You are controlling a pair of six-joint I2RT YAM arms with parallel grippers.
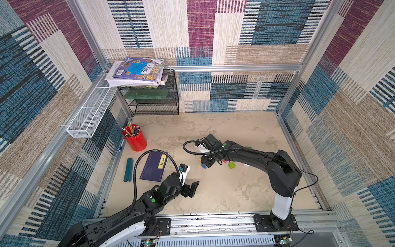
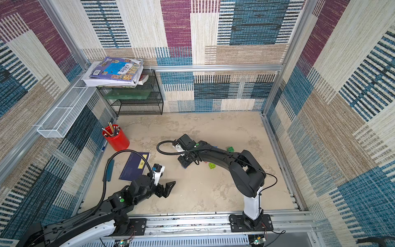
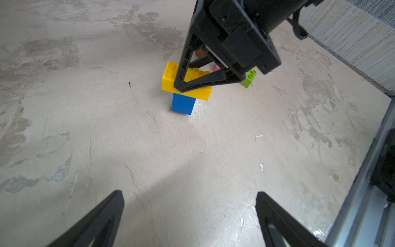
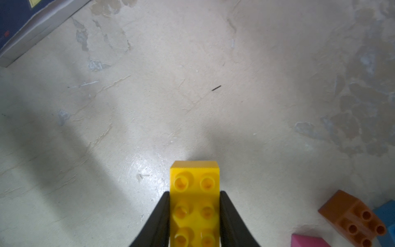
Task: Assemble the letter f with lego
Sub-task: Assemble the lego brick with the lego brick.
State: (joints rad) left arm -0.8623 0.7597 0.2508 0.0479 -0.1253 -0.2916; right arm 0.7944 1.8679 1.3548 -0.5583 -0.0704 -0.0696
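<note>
In both top views the right gripper (image 1: 205,163) stands over one blue brick (image 1: 203,166). One light green brick (image 1: 231,165) lies near the blue brick. The left gripper (image 1: 193,188) hangs apart from it, jaws spread and empty.

Left wrist view: one yellow brick (image 3: 198,92) sits atop the blue brick, pinched by the right gripper.

Right wrist view: one brown brick (image 4: 352,216) and one pink brick (image 4: 307,240) lie nearby.

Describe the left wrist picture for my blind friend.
The right gripper clamps a long yellow studded plastic brick sitting atop a small blue plastic brick on the blotchy beige table. A lime green studded brick stands behind; the open left gripper frames the foreground.
</note>
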